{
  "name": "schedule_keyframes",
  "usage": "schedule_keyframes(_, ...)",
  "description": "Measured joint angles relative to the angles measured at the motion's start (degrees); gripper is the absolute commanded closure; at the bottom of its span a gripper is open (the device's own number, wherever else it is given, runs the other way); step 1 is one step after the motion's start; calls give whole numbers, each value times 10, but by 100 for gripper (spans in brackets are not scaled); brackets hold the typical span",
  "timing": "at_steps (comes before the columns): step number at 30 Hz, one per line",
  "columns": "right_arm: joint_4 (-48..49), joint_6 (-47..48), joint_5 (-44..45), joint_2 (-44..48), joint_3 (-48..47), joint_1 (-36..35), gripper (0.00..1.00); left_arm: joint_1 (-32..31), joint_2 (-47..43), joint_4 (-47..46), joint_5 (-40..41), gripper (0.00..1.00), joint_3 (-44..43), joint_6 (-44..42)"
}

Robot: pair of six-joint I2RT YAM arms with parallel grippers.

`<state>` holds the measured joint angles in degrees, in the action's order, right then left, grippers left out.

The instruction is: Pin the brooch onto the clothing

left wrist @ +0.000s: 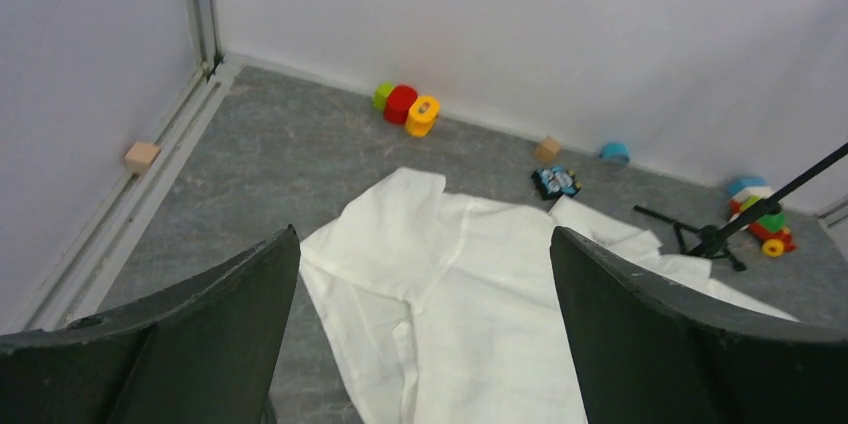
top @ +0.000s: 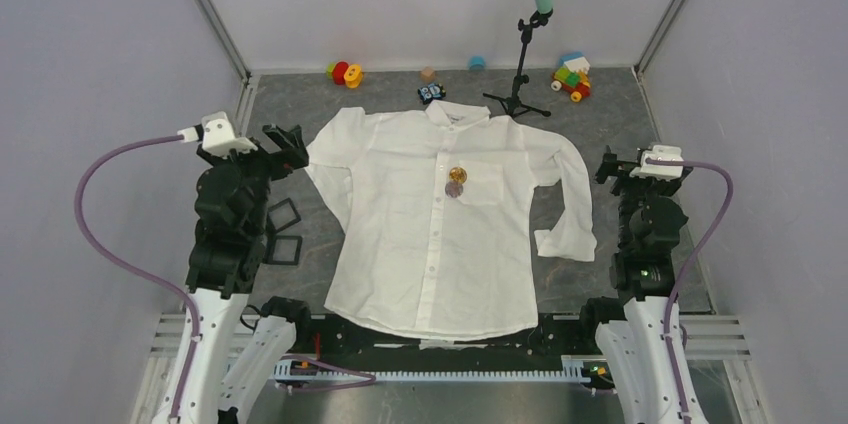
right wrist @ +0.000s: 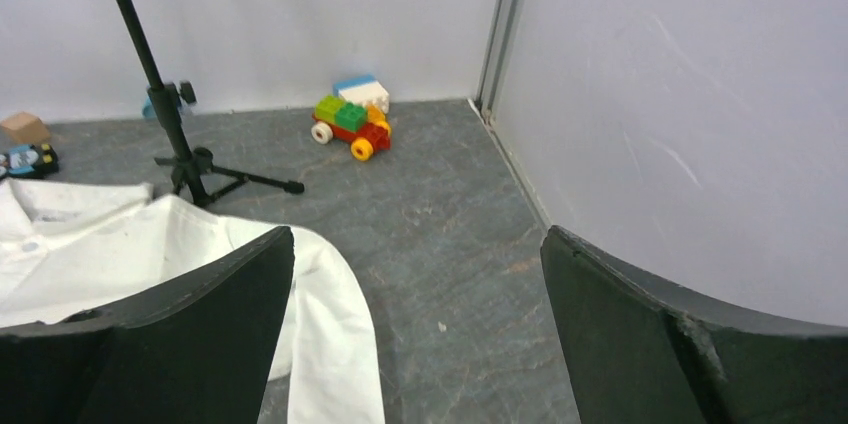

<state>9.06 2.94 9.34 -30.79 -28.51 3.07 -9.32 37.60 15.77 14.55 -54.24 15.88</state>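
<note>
only top view shows brooch (top: 456, 176), tiny, on shirt (top: 400, 244); fastening unclear.

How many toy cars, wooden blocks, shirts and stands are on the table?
Toy cars: 2, the small dark car and the brick car
Wooden blocks: 2, the back block and the wall block
Shirts: 1, the white shirt
Stands: 1, the black stand
Total: 6

light: bright, even, diffuse from above | shadows: faint and soft on the table (top: 600, 114) beside the shirt (top: 430, 244) | glare: shirt near washed out, folds weak | focus: top view sharp; wrist views softer, left pincer (left wrist: 422, 239) and right pincer (right wrist: 415, 234) dark, detail lost
</note>
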Motion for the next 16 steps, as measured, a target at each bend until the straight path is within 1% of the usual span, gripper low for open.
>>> schedule_keyframes(3,21,-3,11,34,59,0,2,0,-16,0,14,0,53,-5)
schedule_keyframes(5,27,-3,16,47,77,0,2,0,-9,4,19,0,66,-7)
schedule_keyframes(8,43,-5,21,53,78,0,2,0,5,4,19,0,67,-7)
schedule_keyframes(16,55,-7,30,54,78,0,2,0,1,3,19,0,67,-6)
